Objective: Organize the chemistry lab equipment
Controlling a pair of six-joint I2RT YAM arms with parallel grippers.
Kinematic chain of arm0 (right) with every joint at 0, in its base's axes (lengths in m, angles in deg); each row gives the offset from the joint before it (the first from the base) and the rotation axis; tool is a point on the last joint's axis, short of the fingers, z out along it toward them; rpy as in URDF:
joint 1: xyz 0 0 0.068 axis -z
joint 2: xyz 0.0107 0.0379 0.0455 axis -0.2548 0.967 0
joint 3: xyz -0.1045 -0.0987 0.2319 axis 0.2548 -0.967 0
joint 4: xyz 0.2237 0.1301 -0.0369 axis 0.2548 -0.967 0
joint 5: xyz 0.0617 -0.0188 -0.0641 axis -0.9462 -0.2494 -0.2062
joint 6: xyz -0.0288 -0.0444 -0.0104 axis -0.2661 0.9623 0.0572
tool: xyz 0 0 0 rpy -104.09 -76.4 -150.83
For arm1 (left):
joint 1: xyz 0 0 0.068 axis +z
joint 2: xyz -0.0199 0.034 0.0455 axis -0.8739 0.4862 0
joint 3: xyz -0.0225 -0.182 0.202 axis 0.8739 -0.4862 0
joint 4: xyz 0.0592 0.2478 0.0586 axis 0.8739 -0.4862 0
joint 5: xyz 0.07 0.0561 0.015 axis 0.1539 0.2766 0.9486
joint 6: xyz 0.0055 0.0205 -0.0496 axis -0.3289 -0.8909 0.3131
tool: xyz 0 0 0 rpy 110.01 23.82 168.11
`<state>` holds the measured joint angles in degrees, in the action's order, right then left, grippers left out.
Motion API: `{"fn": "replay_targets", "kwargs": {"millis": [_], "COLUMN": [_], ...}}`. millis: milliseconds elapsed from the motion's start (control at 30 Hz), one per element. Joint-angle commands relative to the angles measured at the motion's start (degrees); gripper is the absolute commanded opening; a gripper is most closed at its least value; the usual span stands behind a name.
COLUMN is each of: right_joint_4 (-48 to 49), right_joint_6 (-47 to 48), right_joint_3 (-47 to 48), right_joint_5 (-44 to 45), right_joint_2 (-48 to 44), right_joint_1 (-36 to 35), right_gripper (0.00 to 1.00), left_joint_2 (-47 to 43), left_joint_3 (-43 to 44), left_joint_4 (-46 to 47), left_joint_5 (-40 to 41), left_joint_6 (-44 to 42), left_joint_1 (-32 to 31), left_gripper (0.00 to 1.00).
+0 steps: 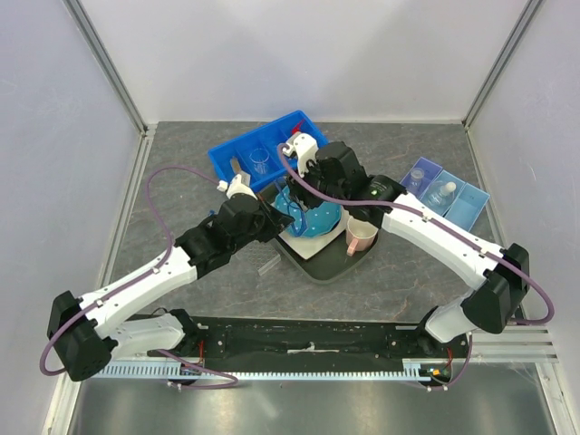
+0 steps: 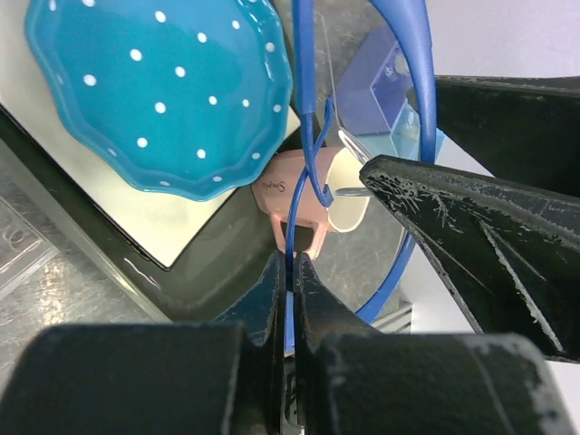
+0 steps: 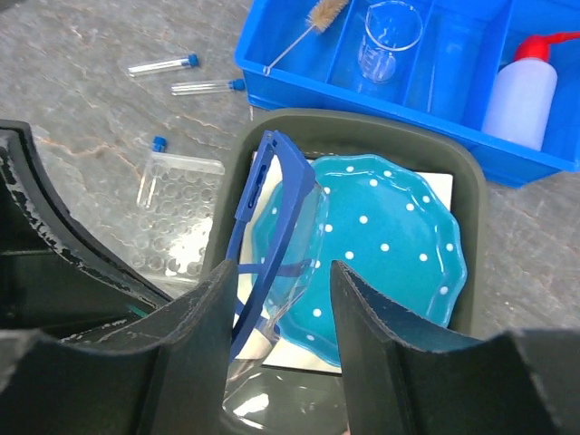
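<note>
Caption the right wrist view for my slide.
Open right gripper straddles the upright blue goggles by the dotted plate; brush, beaker and squeeze bottle sit in the blue bin.

You work on a table [image 1: 408, 294] with a grey, marbled, stone-like top. Plain pale panels enclose it on three sides: a left wall [image 1: 54, 163], a far wall [image 1: 308, 54] and a right wall [image 1: 539, 154]. Aluminium posts [image 1: 101, 59] rise from the two far corners. A slotted metal rail [image 1: 299, 372] runs along the near edge. Lighting is even and diffuse, with soft shadows
</note>
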<state>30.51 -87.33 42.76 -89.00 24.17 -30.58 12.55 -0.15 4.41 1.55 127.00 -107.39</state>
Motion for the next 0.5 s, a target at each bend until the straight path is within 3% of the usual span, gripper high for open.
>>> {"fn": "replay_targets", "kwargs": {"millis": [0,233,467], "right_joint_4": [0.18,0.1,-1.31], "right_joint_6": [3.97,4.94,3.27], "right_joint_3": [1.57,1.3,1.39], "right_joint_5": [6.74,9.12,7.54], "right_joint_2": [0.53,1.58,2.73], "right_joint_1": [-1.15,-1.85,-2.38], "right_gripper": [0.51,0.28,0.13], "left_joint_2": [0.8,1.42,2.38], "left_joint_3": [3.11,4.42,6.53], "left_joint_4": [-2.89,-4.04,-4.21], "left_joint_5": [7.73,10.8,12.74], "left_joint_6": [2.9,3.17,0.88], "left_joint_1": [-1.24,-2.12,-2.39], "left_gripper": [0.02,0.02,0.02]}}
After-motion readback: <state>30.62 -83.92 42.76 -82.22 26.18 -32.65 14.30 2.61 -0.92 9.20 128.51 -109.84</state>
